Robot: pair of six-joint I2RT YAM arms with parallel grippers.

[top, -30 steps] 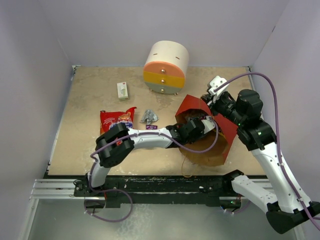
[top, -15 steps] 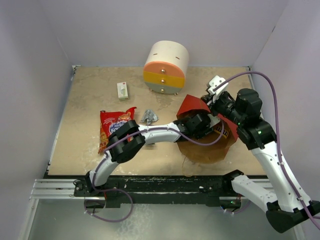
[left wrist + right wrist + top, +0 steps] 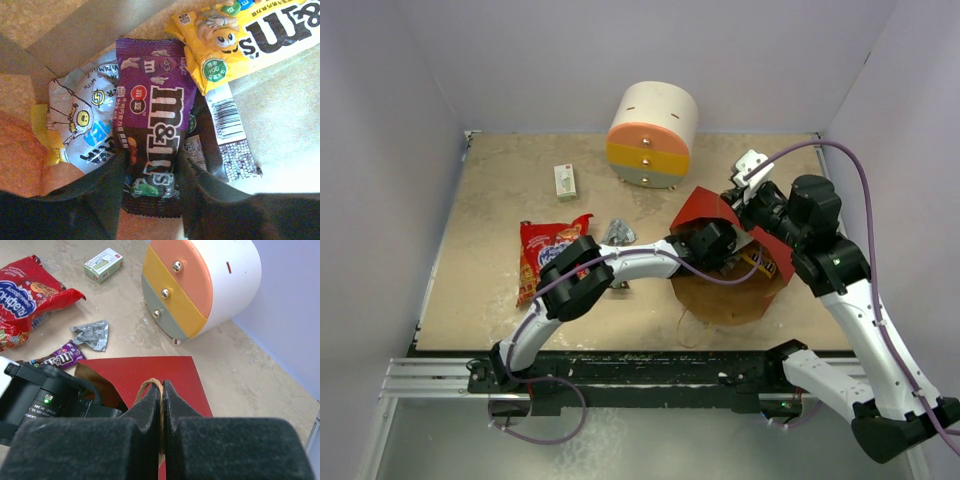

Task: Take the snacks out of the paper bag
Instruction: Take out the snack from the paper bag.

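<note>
My lab test cell: plain lilac walls (image 3: 390, 120) box in beige worktop (image 3: 500, 210), metal rail (image 3: 430, 378) at near edge.

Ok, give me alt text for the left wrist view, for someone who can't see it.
Inside the paper bag, the left tool straddles a purple M&M's pack. A yellow M&M's pack lies above right, and a pale blue-white packet lies left.

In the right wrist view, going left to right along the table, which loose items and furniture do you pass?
Red chip bag → purple candy wrapper → crumpled silver wrapper → round drawer unit. The small white-green box sits farther back, above the gap between chip bag and silver wrapper.
</note>
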